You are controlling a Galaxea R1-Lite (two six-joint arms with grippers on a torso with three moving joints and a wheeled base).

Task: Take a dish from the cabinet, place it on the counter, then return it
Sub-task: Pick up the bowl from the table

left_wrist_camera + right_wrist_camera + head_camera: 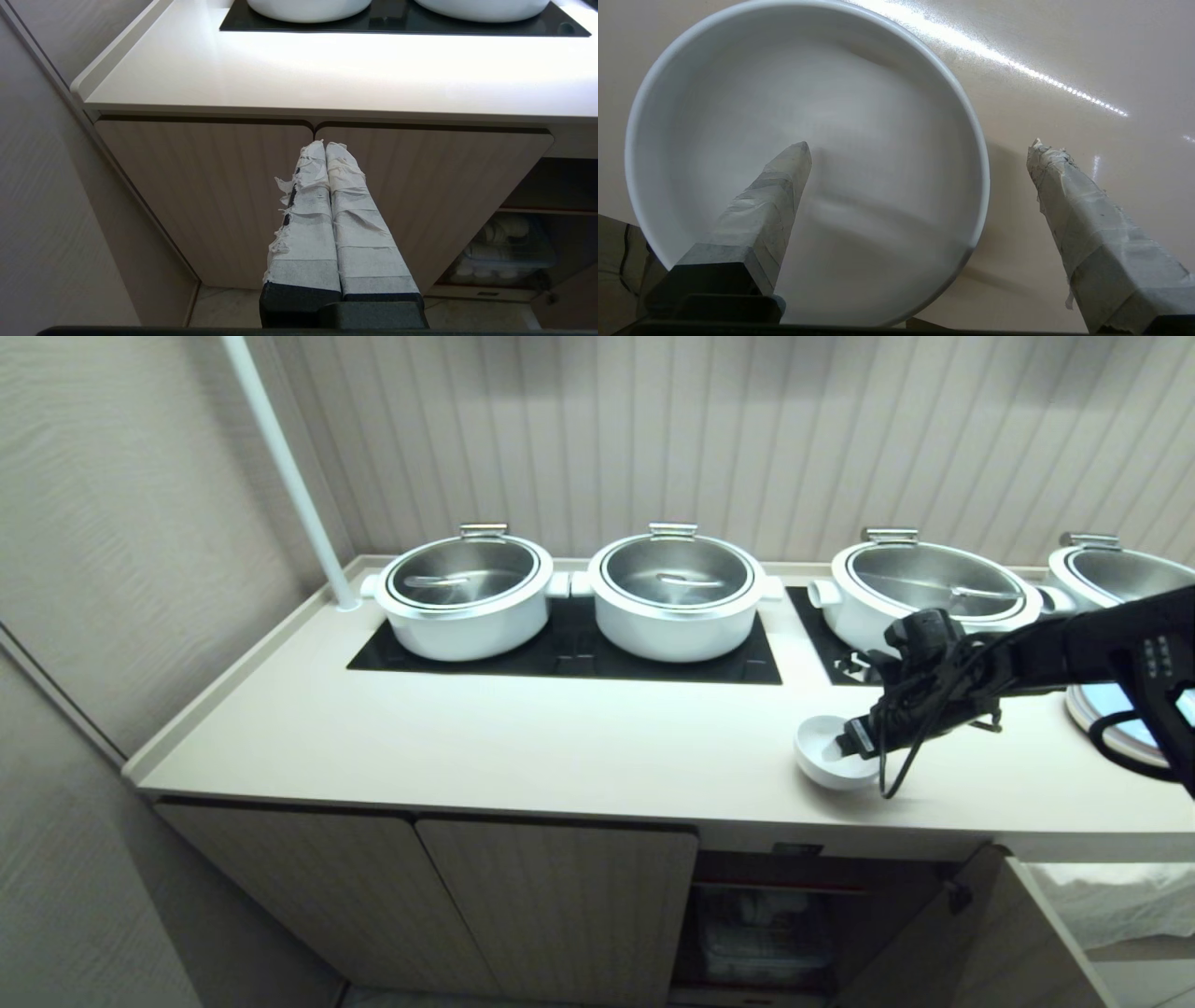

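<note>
Your dish (859,116), a plain glossy white round bowl, sits on the bench (523,747) near its front edge. Your right gripper (920,154) has its fingers spread wide, one inside the bowl, one outside the rim; your left gripper (325,147) is pressed closed before the cabinet (210,186).

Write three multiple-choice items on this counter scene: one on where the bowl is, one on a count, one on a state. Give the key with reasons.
1. Where is the white bowl?
A. On the counter, near its front edge
B. On a cooktop panel
C. Inside the cabinet

2. How many lidded pots show in the head view?
A. Two
B. Four
C. Six

3. How does the right gripper stand?
A. Shut, beside the bowl
B. Open, one finger over the inside of the bowl, one outside its rim
C. Open, both fingers outside the bowl

Key: 1 A, the bowl sits on the cream slab in front of the pots. 2 B, four steel lids stand in a row. 3 B, the right wrist view shows the rim between the spread fingers.
</note>
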